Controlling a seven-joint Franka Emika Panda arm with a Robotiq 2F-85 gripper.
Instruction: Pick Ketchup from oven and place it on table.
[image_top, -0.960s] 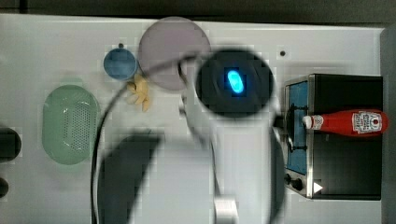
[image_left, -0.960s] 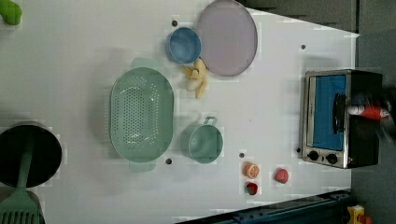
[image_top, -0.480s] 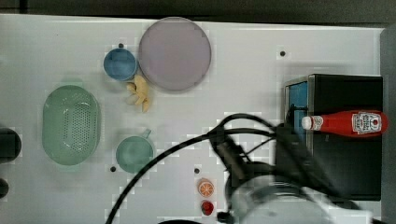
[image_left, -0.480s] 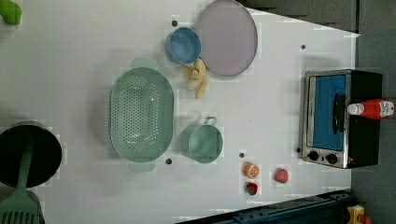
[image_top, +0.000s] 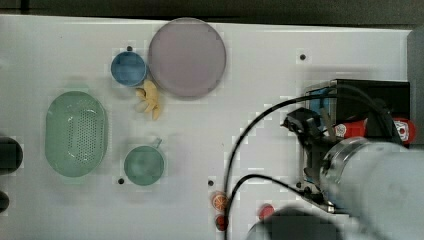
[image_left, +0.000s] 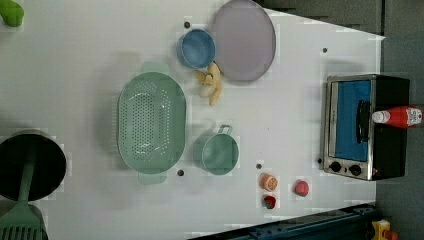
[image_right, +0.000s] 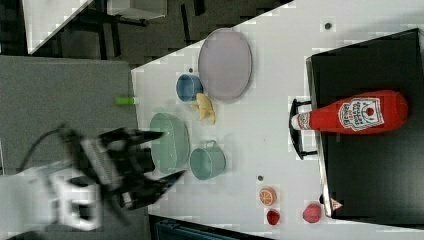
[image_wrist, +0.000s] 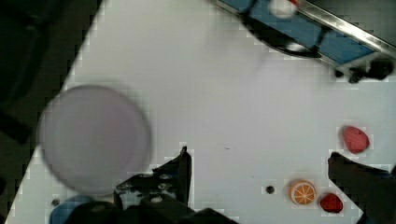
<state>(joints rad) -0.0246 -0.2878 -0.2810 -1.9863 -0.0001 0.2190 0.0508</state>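
The slim red plastic ketchup bottle (image_right: 350, 116) lies on its side atop the boxy black toaster oven (image_right: 370, 165), cap toward nine o'clock in the right view. The tool (image_right: 162, 154), fingers apart and empty, hangs off the white counter (image_right: 280, 75), ready to approach.

In the left view, the ketchup (image_left: 400, 116) lies on top of the oven (image_left: 367, 126) at the counter's (image_left: 75, 60) right, with a plate (image_left: 243, 40), bowl (image_left: 197, 48) and colander (image_left: 151, 121) to its left.
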